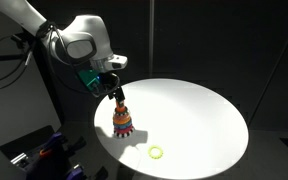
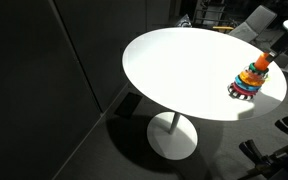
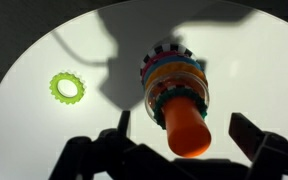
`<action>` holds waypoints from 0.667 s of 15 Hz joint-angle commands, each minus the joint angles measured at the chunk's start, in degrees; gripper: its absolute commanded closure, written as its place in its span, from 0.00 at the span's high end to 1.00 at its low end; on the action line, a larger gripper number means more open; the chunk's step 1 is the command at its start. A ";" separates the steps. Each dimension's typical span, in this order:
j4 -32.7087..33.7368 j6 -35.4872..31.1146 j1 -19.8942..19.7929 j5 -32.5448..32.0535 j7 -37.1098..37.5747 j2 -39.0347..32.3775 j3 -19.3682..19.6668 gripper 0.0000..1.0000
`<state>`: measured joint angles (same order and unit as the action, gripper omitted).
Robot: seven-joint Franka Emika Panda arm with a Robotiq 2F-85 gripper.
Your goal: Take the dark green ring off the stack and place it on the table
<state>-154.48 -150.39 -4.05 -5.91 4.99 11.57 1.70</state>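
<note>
The stack (image 1: 123, 121) of multicoloured rings with an orange knob (image 3: 185, 126) stands on the round white table (image 1: 204, 110). It also shows in an exterior view (image 2: 250, 80). The dark green ring (image 3: 158, 104) sits high on the stack, just under the knob, and only its toothed edge shows. My gripper (image 3: 184, 125) is open directly above the stack, with one finger on each side of the knob and not touching it. In an exterior view my gripper (image 1: 117, 96) hovers just over the stack's top.
A paler yellow-green ring (image 3: 67, 88) lies flat on the table apart from the stack, also seen in an exterior view (image 1: 156, 153). The table (image 2: 174, 70) stands on one pedestal. Dark surroundings and equipment lie beyond its edge.
</note>
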 commanded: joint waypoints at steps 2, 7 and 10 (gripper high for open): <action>1.22 -2.44 0.22 0.55 -0.18 -3.97 -0.08 1.00; 1.52 -4.35 0.32 0.91 -0.58 -6.68 0.19 1.00; 1.74 -5.32 0.51 1.63 -1.25 -7.81 0.33 1.00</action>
<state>-153.97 -154.63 -3.92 -5.91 4.98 5.35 1.66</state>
